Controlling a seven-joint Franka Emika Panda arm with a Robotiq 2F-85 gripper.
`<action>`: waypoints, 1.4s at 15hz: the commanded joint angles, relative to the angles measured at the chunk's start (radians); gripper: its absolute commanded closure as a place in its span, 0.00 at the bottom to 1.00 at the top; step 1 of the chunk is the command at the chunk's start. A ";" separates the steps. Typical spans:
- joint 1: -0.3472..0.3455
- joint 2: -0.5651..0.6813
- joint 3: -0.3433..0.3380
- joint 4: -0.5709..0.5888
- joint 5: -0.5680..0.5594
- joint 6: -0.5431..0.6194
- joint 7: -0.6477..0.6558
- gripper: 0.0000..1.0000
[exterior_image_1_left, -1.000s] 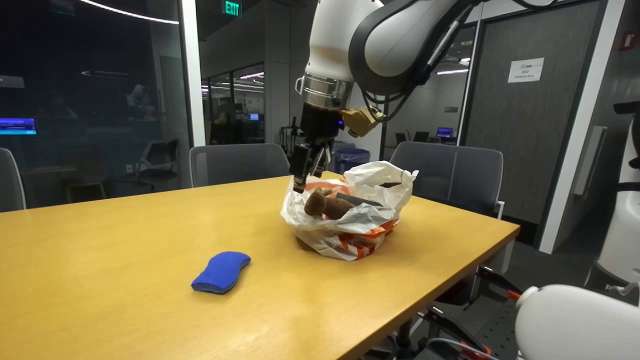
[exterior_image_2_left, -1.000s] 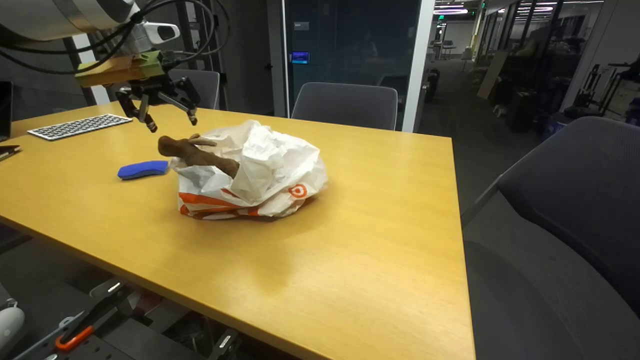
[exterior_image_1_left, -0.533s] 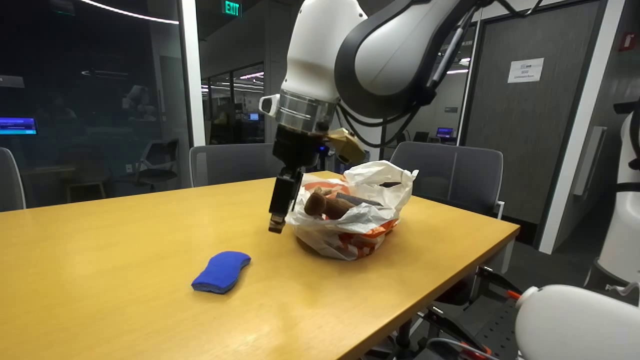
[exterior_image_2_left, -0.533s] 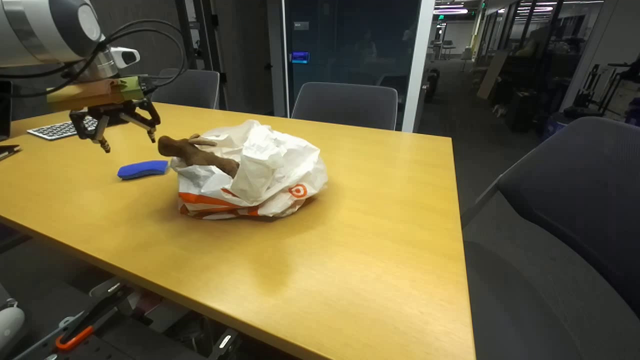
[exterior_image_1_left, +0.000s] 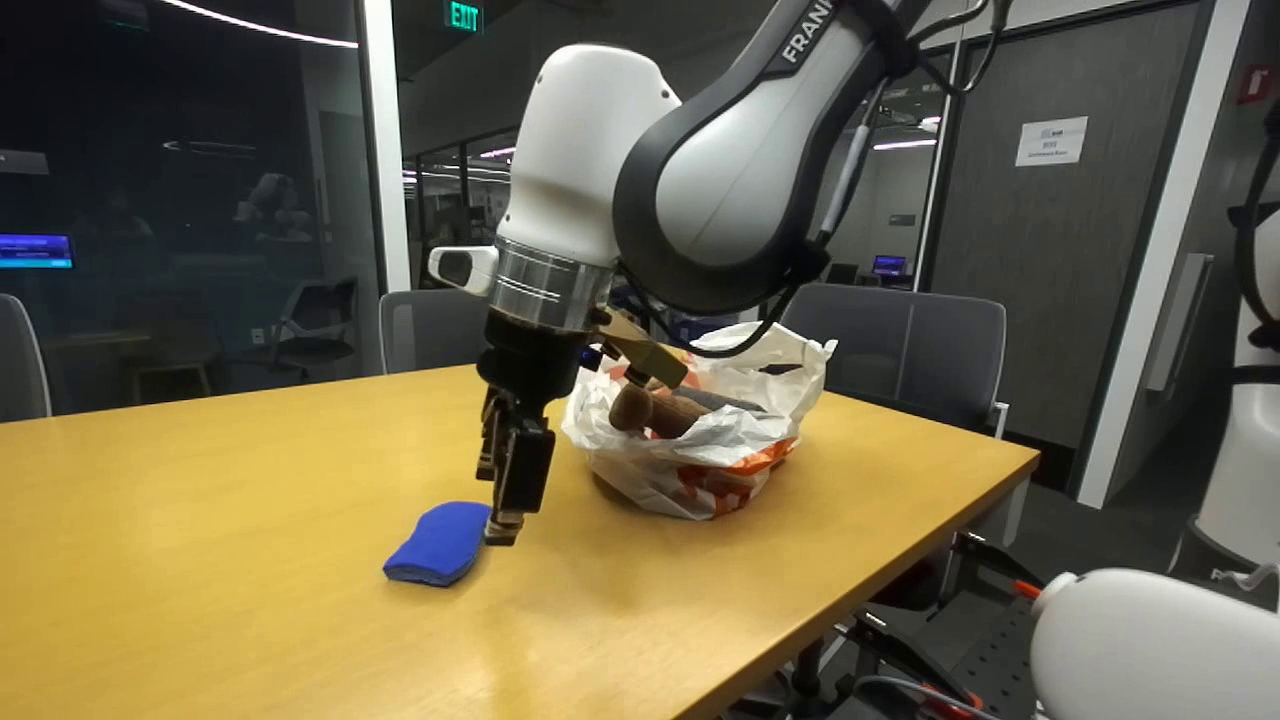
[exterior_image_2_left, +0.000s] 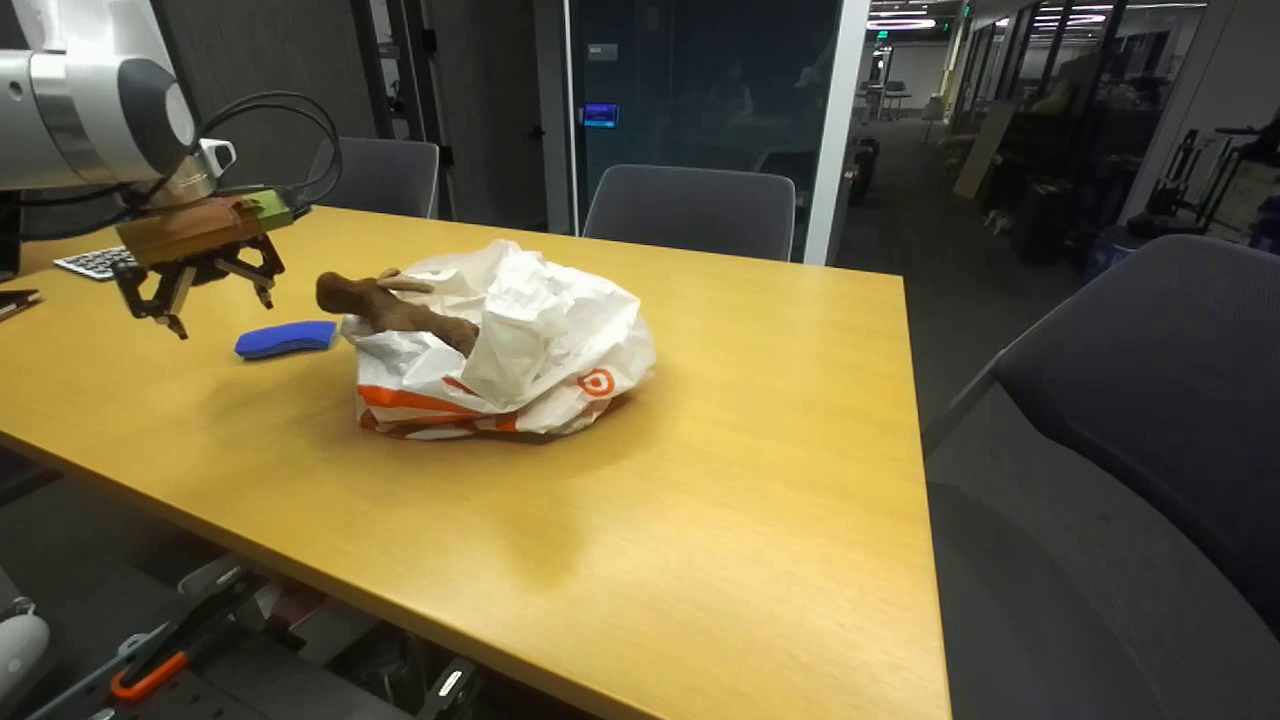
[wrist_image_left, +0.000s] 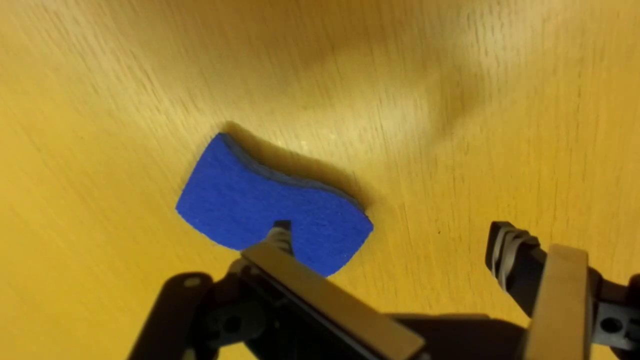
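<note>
Two fingers of the gripper (wrist_image_left: 391, 227) stand wide apart with nothing in their grasp. A flat blue block (wrist_image_left: 240, 200), wavy along one grey side, lies on the table (exterior_image_2_left: 720, 480) beneath; seen from the wrist, one fingertip overlaps it while the other is off to its side, and I cannot tell whether that overlap means contact. In both exterior views the gripper hangs above the table. Near the block but apart from it sits a crumpled white plastic bag (exterior_image_2_left: 530, 330) with orange-red markings. A brown item (exterior_image_2_left: 390, 305) with a paler prong sticks out of its mouth, beside a dark grey item (exterior_image_1_left: 715, 400). Farther along lies a white keyboard (exterior_image_2_left: 92, 262), partly behind the gripper. Grey chairs (exterior_image_2_left: 690, 212) stand at the table's edges.
</note>
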 joint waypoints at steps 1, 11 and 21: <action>-0.008 0.086 -0.002 0.058 -0.110 0.001 -0.110 0.00; 0.074 0.197 -0.089 0.203 -0.444 -0.002 -0.103 0.00; 0.064 0.251 -0.066 0.242 -0.525 -0.065 -0.190 0.08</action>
